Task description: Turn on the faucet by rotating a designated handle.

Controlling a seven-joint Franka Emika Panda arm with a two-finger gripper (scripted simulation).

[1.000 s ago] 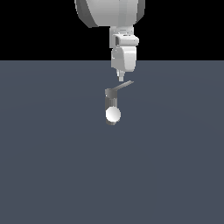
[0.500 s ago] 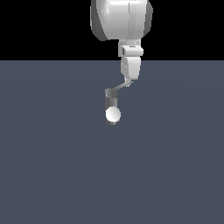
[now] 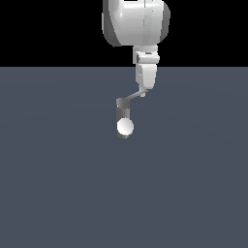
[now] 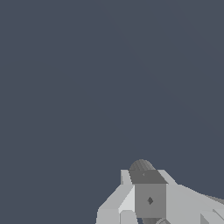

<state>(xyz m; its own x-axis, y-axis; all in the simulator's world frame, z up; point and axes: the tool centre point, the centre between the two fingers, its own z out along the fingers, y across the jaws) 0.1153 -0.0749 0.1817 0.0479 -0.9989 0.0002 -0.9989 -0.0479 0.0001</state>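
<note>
Exterior view: I see the small grey upright cylindrical faucet post (image 3: 123, 114) standing on the flat slate-blue desk (image 3: 58, 184), near the centre of the picture and slightly toward 12 o'clock. A bright white ball (image 3: 125, 127) sits at its lower front. From the post's top, the thin flat light grey handle bar (image 3: 132, 97) runs out toward 2 o'clock, tilted upward along its length. My white robot arm (image 3: 136, 22) comes down from 12 o'clock, and the claw (image 3: 144, 92) sits right at the handle's far end, touching it or just beside it; I cannot tell which. From here I cannot tell whether the claw is clenched or released, since its fingers merge into one pale block.

On the wrist camera I see pale grey blocky claw parts (image 4: 151, 199) with a darker grey ribbed rounded piece (image 4: 141, 167) just beyond them, over bare slate-blue surface. That view does not settle the claw's state either.
</note>
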